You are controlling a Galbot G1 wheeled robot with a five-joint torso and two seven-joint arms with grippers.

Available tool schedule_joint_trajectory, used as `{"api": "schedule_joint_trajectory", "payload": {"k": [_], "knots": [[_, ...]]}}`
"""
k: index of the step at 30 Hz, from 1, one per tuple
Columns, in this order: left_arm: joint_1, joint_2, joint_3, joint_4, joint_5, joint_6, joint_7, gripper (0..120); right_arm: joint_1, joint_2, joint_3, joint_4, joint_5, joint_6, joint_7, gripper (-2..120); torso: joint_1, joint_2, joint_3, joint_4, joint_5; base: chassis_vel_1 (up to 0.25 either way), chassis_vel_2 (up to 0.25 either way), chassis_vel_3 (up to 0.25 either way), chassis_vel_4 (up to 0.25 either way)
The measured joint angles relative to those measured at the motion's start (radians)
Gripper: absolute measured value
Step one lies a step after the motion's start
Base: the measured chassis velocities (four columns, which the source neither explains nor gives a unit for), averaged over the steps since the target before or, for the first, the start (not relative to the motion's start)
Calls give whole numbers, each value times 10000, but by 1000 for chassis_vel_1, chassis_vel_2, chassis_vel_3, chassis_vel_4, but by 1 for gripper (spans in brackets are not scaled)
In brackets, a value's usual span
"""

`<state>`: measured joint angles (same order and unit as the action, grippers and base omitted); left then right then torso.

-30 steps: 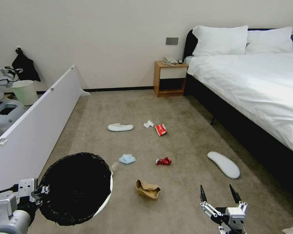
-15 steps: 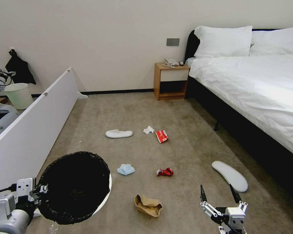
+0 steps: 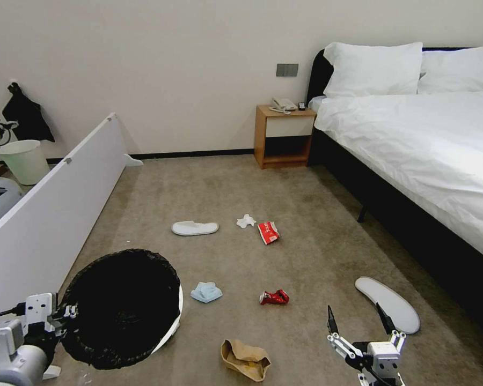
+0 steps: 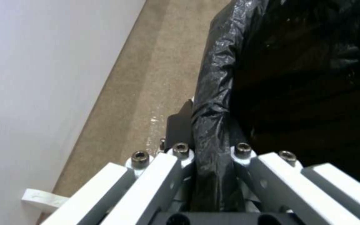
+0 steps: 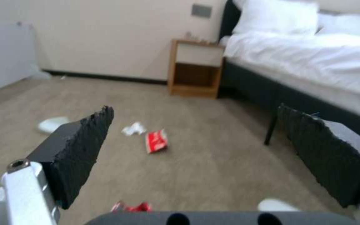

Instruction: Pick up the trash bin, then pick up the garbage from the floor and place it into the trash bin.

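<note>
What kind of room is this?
Probably a hotel bedroom: a big bed with white sheets, a small wooden bedside table holding a telephone, and thin white slippers on the carpet.

Print on the red-white packet (image 3: 268, 232) too small to read.

Bedroom around us: bed, nightstand, panel and a pale bin.
We see a white-sheeted bed (image 3: 424, 150) with two pillows (image 3: 373, 67) along the right, a wooden nightstand (image 3: 283, 136) against the far wall just beside it, a white panel (image 3: 48, 206) standing on our left, and an unlined pale bin (image 3: 26, 161) behind it.
</note>
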<state>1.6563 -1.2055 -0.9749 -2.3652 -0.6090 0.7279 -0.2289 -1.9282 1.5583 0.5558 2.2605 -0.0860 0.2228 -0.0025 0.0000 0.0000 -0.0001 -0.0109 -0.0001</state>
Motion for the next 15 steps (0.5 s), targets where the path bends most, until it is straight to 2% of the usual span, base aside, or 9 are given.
{"api": "schedule_joint_trajectory", "payload": {"k": [4, 6, 7, 9, 10, 12, 15], "knots": [[2, 16, 0, -8, -4, 11, -6, 3, 8, -272, -81, 25, 455, -529, -308, 100, 0, 0, 0, -1, 0, 0, 0, 0, 0], [47, 57, -2, -30, -17, 19, -7, 3, 105, -875, -212, 66, 848, -1534, -643, 100, 0, 0, 0, 0, 1, 0, 0, 0, 0], [47, 57, -2, -30, -17, 19, -7, 3, 105, -875, -212, 66, 848, -1534, -643, 100, 0, 0, 0, 0, 1, 0, 0, 0, 0], [93, 68, -20, -65, -21, 25, -7, 3, 209, -1389, -306, 148, 934, -2602, -589, 100, 1, 0, 0, 0, 2, 0, 0, 0, 0], [93, 68, -20, -65, -21, 25, -7, 3, 209, -1389, -306, 148, 934, -2602, -589, 100, 1, 0, 0, 0, 2, 0, 0, 0, 0], [144, 49, -67, -97, -21, 31, -8, 3, 376, -2027, -380, 222, 1370, -3796, -449, 100, 0, 0, 0, -1, 2, 0, 0, 0, 0], [205, 18, -96, -144, -20, 38, -8, 3, 583, -2528, -410, 143, 1991, -4243, -492, 100, 0, 0, 0, 0, 2, 0, 0, 0, 0]]}}
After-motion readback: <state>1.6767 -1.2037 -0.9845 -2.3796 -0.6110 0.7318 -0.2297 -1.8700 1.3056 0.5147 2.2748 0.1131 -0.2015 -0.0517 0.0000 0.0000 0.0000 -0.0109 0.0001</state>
